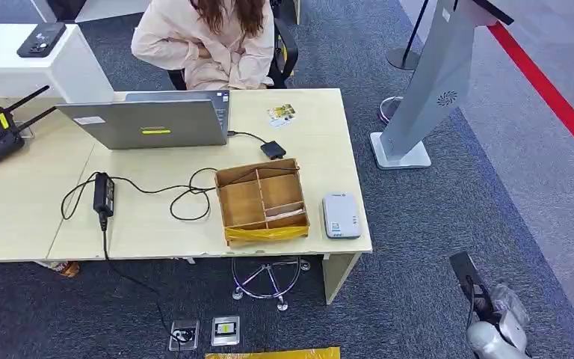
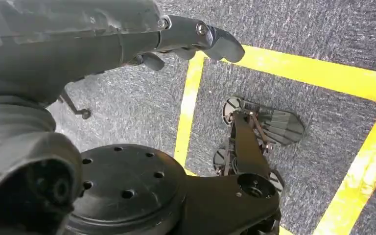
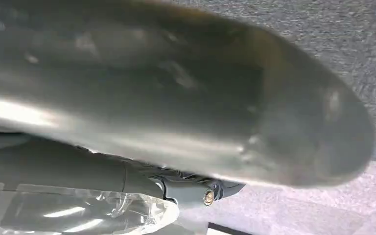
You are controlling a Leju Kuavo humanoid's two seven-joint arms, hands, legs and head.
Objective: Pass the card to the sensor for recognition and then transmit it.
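The white sensor (image 1: 341,215) lies flat on the near right corner of the wooden table (image 1: 22,217). My right hand (image 1: 495,323) hangs low beside the table, to the right of that corner, above the carpet. It is open and holds nothing. Clear plastic film (image 3: 73,215) lies against this hand, and a blurred grey thumb (image 3: 186,93) takes up much of the right wrist view. My left hand (image 2: 186,39) hangs over the floor with its fingers apart and nothing in it.
A wooden divided box (image 1: 261,202) stands just left of the sensor. Behind it are a laptop (image 1: 153,120), a black adapter (image 1: 273,149), cables, a power brick (image 1: 104,191) and a small printed card (image 1: 282,114). A person (image 1: 209,41) sits across the table. A grey kiosk stand (image 1: 426,90) rises at the right.
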